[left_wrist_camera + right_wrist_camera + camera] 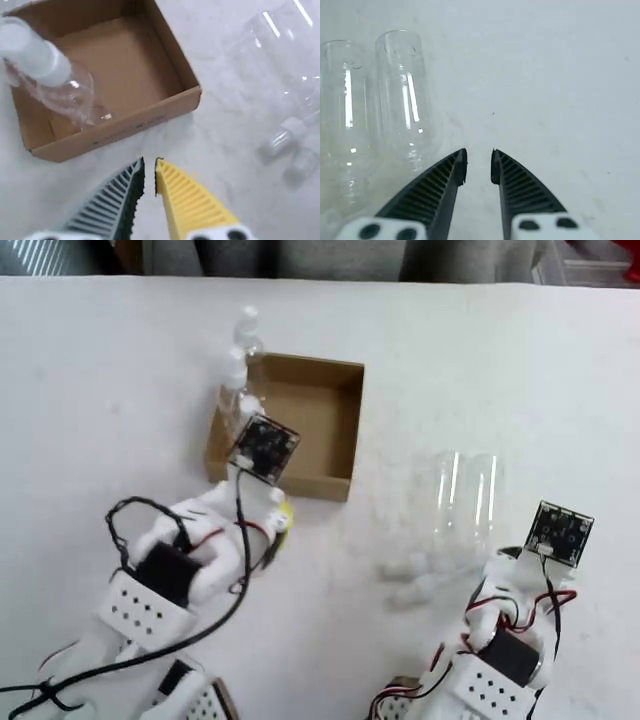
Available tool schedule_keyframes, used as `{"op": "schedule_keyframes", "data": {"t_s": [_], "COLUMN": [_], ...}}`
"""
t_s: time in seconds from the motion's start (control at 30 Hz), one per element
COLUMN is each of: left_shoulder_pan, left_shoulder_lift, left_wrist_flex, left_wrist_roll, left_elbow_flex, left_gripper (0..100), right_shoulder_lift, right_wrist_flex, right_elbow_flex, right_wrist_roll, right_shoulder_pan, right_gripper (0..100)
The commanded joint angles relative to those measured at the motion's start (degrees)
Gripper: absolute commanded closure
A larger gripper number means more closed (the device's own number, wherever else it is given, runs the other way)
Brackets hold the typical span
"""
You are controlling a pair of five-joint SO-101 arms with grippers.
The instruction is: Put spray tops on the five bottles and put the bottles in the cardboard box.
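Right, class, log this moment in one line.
brown cardboard box: capped clear plastic bottle inside; two more clear bottles: lying beside white spray tops; left claw, right claw: empty, open

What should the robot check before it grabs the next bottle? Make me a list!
1. Left gripper empty: ok.
2. Right gripper open and empty: ok.
3. Lying bottles straight ahead of the right gripper: not ok, they lie off to one side.
4. Spray tops fixed on those bottles: cannot tell.
5. Cardboard box has room: ok, much of its floor is bare.
6. Bottle in the box capped: ok.
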Motion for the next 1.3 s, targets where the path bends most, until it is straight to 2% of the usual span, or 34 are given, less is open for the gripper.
{"op": "schedule_keyframes", "data": {"t_s": [0.0,0.17,0.27,0.47,0.63,0.93,1.1,1.27], "left_shoulder_pan": [-9.5,-25.5,-34.6,-45.9,-47.5,-47.2,-47.2,-47.2], "left_shoulder_lift": [0.4,0.8,0.5,0.5,0.5,0.5,0.5,0.7], "left_wrist_flex": [2.6,5.5,4.3,-7.2,-14.7,-15.4,-15.3,-15.3], "left_wrist_roll": [-4.2,-8.9,-9.7,-9.9,-10.0,-10.0,-10.0,-10.0], "left_elbow_flex": [-2.5,-2.1,1.8,14.7,21.4,22.5,22.5,22.5], "left_gripper": [94,94,94,94,94,94,94,94], "right_shoulder_lift": [0.0,0.0,0.0,0.1,0.1,2.7,16.9,34.2], "right_wrist_flex": [-1.3,-0.9,-0.8,-0.7,4.2,10.7,10.8,10.6], "right_elbow_flex": [-1.6,-4.5,-5.9,-9.2,-15.7,-25.4,-32.9,-40.9], "right_wrist_roll": [-0.3,-0.3,-0.3,3.5,3.7,3.8,9.1,9.0], "right_shoulder_pan": [-1.8,-2.1,-2.1,-2.2,-2.2,-4.0,-3.9,-4.0], "right_gripper": [93.2,93.2,93.2,93.2,93.2,93.2,93.2,93.2]}}
